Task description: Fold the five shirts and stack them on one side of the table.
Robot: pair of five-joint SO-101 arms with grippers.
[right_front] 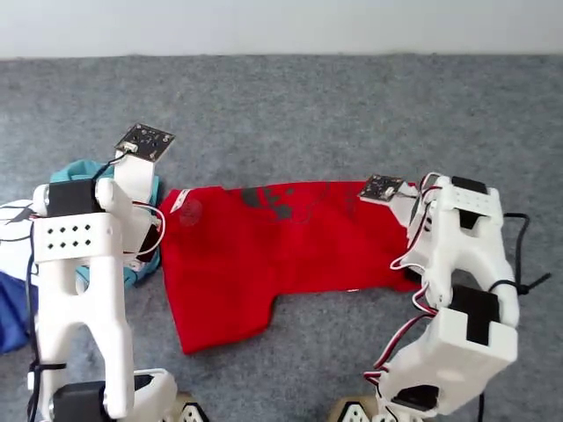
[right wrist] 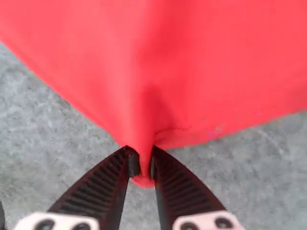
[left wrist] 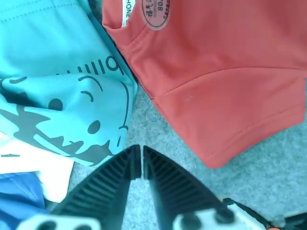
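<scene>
A red shirt lies spread across the middle of the grey table, its collar toward the left and one sleeve pointing to the front. My right gripper is shut on a pinched fold of the red shirt at its right end, under the right arm. My left gripper is shut with nothing in it, hovering over bare carpet between the red shirt's collar and sleeve and a teal printed shirt. The left arm stands at the left edge of the red shirt.
A heap of other shirts lies at the left edge: the teal one, a white one and a blue one. Grey carpet covers the table behind the red shirt.
</scene>
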